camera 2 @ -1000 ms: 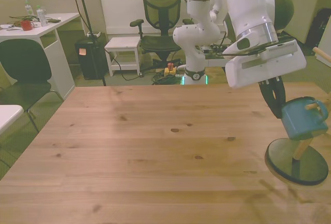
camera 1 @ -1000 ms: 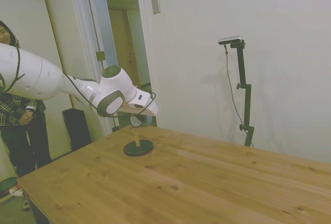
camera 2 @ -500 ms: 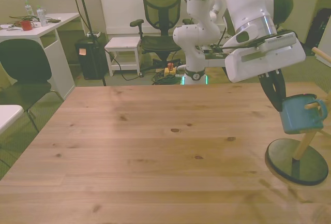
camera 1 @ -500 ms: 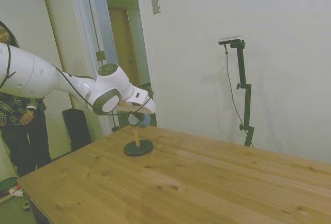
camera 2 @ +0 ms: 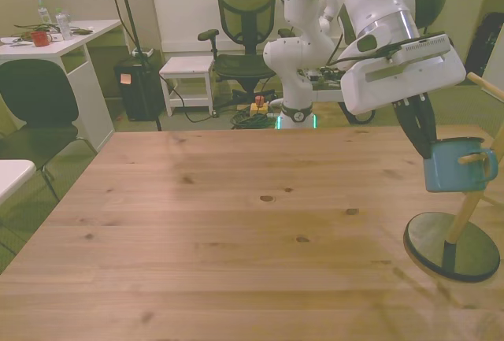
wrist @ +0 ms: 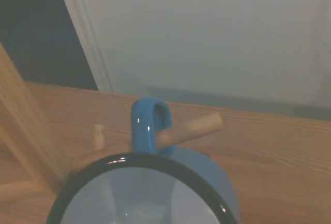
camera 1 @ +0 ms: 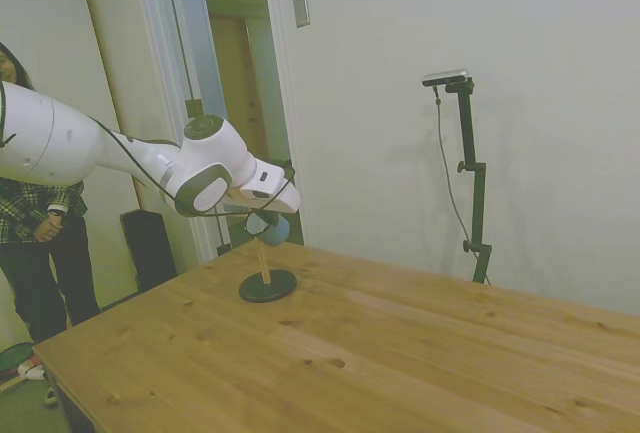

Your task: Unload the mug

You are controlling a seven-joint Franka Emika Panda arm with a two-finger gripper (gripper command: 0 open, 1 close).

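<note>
The blue-grey mug [camera 2: 450, 169] hangs by its handle on a slanted wooden peg [camera 2: 475, 157] of the peg stand, whose round black base [camera 2: 451, 246] rests near the front view's right table edge. My gripper [camera 2: 429, 150] reaches down from above with its dark fingers pinched on the mug's rim. In the side view the mug [camera 1: 270, 226] sits just under the gripper [camera 1: 257, 218], above the stand's base [camera 1: 267, 285]. The wrist view shows the mug's handle [wrist: 150, 123] with the peg [wrist: 192, 126] still through it, and the pale inside of the mug [wrist: 139, 198].
A higher peg [camera 2: 485, 86] of the stand juts out above the mug. A person in a plaid shirt [camera 1: 25, 208] stands off the table's end by the doorway. Behind the table are an office chair [camera 2: 246, 10] and a white desk [camera 2: 63, 42].
The gripper has risen with the mug, drawing it up. The stand's base has not moved.
</note>
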